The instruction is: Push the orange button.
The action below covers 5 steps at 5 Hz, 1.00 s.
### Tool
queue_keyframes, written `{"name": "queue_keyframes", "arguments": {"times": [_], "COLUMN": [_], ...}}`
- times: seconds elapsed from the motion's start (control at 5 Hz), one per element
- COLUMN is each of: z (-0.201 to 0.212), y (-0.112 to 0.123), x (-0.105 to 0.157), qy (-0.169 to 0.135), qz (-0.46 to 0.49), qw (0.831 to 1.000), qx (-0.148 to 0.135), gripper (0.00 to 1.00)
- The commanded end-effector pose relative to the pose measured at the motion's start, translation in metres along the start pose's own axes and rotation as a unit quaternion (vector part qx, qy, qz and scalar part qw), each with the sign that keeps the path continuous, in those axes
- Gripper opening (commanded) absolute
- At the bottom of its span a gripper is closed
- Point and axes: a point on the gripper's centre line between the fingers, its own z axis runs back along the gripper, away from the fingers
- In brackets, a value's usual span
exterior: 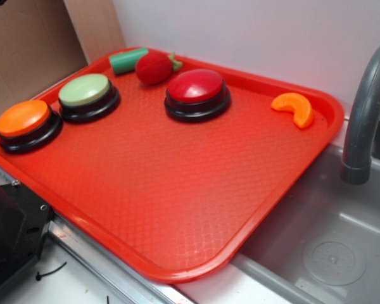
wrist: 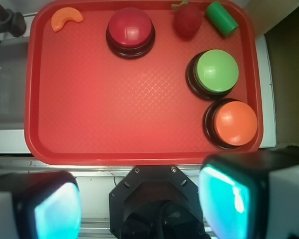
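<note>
Two other buttons [wrist: 217, 71] beside orange button [wrist: 234, 123]

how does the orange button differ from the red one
The orange button has an orange cap; the red button has a dark red one. The orange button sits in a tray corner beside the green button; the red button stands apart. Both are round domes on black bases, similar in size.

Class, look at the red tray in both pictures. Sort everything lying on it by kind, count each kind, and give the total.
Push buttons: 3, namely the orange button, the green button and the red button
Toy foods: 3, namely the strawberry, the orange slice and the green cylinder
Total on the tray: 6
</note>
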Motion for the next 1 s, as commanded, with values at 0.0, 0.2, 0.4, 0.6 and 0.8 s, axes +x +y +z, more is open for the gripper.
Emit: {"name": "queue_keyframes", "arguments": {"times": [0.0, 0.2, 0.4, 0.6, 0.8], "z": [0.0, -0.05, -0.074, -0.097, -0.13], "y": [0.0, 0.051, 0.108, 0.131, 0.148], "x": [0.0, 0.02, 0.038, 0.04, 0.034], "qy": [0.0, 0.047, 0.023, -0.007, 0.0], "qz": [0.0, 0.088, 0.134, 0.169, 0.185], "qw": [1.0, 0.995, 0.99, 0.983, 0.978], "qx": [0.0, -0.018, 0.044, 0.07, 0.09], "gripper": [1.0, 1.0, 1.0, 1.0, 1.0]}}
